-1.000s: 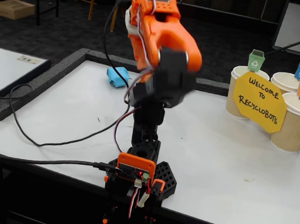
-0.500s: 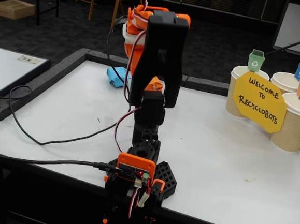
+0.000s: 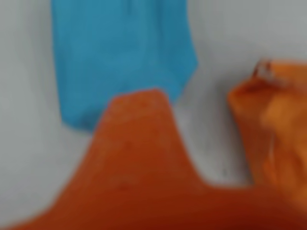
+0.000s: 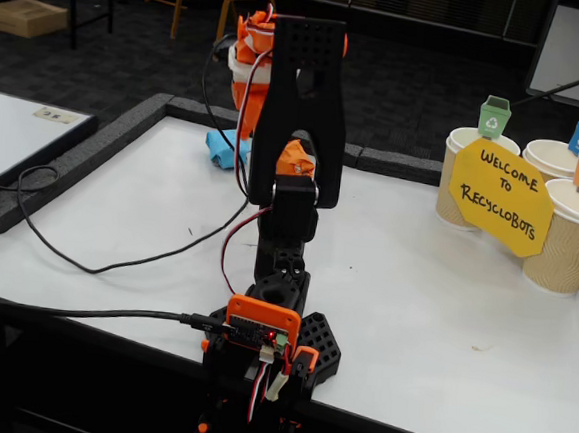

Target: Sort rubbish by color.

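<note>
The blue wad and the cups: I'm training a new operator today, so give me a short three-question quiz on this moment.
1. True or false: in the wrist view the blue wad lies on the white table beyond the orange fingers, not clamped between them.
2. In the fixed view, how many paper cups stand behind the yellow sign?
3. Which bin tag sits on the leftmost cup in the fixed view: A green, B blue, C orange?

Key: 1 true; 2 three; 3 A.
</note>
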